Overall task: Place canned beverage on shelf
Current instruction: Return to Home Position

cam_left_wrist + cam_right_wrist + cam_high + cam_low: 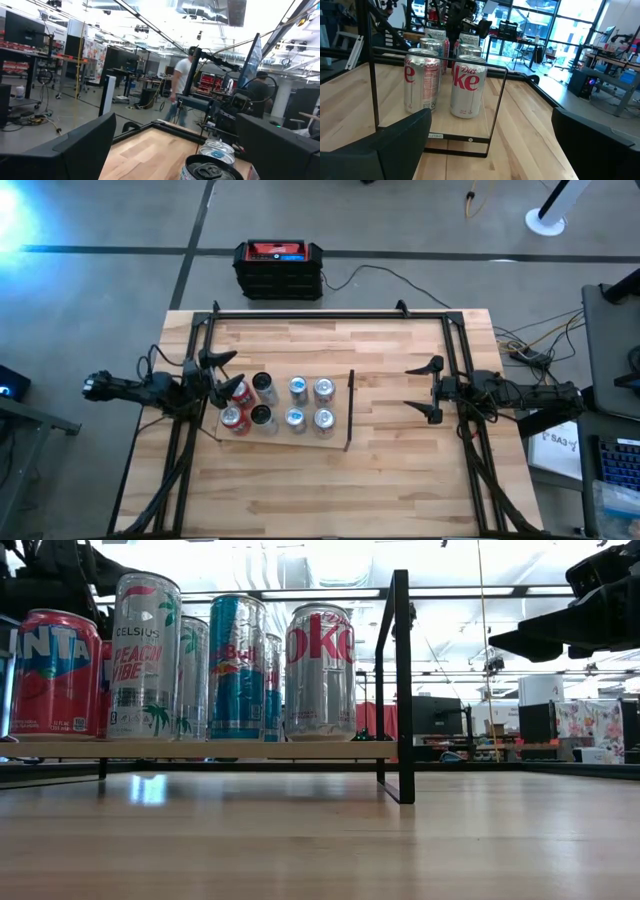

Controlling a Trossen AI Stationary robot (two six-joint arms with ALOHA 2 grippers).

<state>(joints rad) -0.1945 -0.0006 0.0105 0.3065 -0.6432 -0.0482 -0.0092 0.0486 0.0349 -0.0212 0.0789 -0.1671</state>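
— What is the surface?

— A plank table [400, 480] in an open workshop. A person [182, 85] stands among desks far behind it. The shelf [285, 433] lies left of the table's middle, with its black bar [350, 410] on the short edge facing the right arm.

— And the drinks?

— Eight stand on the board in two rows of four. Outward from the bar there are Diet Coke cans [468, 85], Red Bull cans [237, 665], Celsius cans [145, 655] and Fanta cans [55, 675].

— The fingers?

— The left gripper [228, 372] hangs at the Fanta end of the shelf, its fingers [85, 147] spread wide and gripping nothing. The right gripper [410, 388] sits over bare table, well apart from the bar. Its fingers [395, 142] are just as wide and empty.

— Anything hard to make out?

— From above, a left finger overlaps a Fanta can, and I cannot tell whether they touch. In the low view the rear row is mostly hidden behind the front one, and both arms are cut off at the frame's edge. The left wrist view catches only a few can tops, partly cropped.
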